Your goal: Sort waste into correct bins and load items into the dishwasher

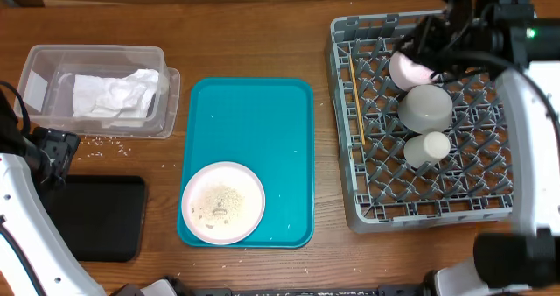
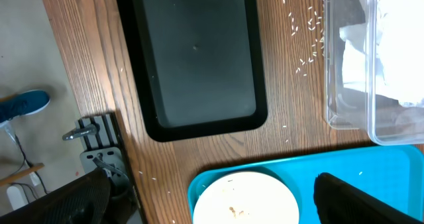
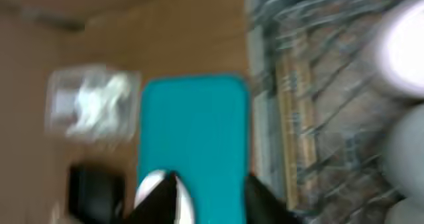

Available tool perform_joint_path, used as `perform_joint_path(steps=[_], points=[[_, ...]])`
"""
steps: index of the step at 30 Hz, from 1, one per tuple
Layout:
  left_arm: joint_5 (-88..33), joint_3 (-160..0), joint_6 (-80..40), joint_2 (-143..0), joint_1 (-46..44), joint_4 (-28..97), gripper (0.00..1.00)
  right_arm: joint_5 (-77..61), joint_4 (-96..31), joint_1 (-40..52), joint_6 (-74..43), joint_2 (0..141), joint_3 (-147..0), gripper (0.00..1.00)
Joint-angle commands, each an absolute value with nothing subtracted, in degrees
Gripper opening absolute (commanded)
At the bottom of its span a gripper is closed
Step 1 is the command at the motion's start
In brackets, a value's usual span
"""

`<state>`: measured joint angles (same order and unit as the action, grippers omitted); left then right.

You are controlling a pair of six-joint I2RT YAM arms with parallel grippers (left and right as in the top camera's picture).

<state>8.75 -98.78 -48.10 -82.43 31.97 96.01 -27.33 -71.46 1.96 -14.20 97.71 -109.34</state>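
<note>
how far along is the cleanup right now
Done: napkins in the clear tub; pink bowl, grey-green bowl, cup and chopsticks in the rack. In hand: nothing, left gripper and right gripper both empty. Left: the plate with rice, on the teal tray, plus loose grains beside the tub.

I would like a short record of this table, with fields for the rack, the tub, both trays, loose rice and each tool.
dish rack: pink bowl, grey-green bowl, white cup; chopsticks along its left side
clear tub: crumpled napkins
teal tray: plate with rice remains
black tray: bare
rice grains: scattered on the table beside the tub
left tool: open, empty
right tool: open, empty, over the rack
</note>
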Motion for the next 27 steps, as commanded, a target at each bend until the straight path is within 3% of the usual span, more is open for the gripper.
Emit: perform_joint_path(steps=[1,4,5,11,27], points=[[9.0,-99.5,-48.9,-82.5,31.8,95.9,1.0,-32.9,-75.4,10.7,-8.5,98.1,-108.6,0.54],[9.0,-99.5,-48.9,-82.5,31.8,96.0,1.0,-32.9,-75.0,18.9,-7.4,98.2,-105.0,0.95],[9.0,-99.5,-48.9,-82.5,31.8,95.9,1.0,-33.7,-74.4,21.9,-7.4,98.2,-103.9,1.0],[9.0,-99.5,-48.9,-82.5,31.8,95.9,1.0,-35.7,-68.7,34.6,-7.6,98.2,-102.9,1.0],[9.0,-99.5,-48.9,-82.5,31.8,95.9,1.0,-25.5,-63.2,51.4,-10.5,99.0,-102.0,1.0]])
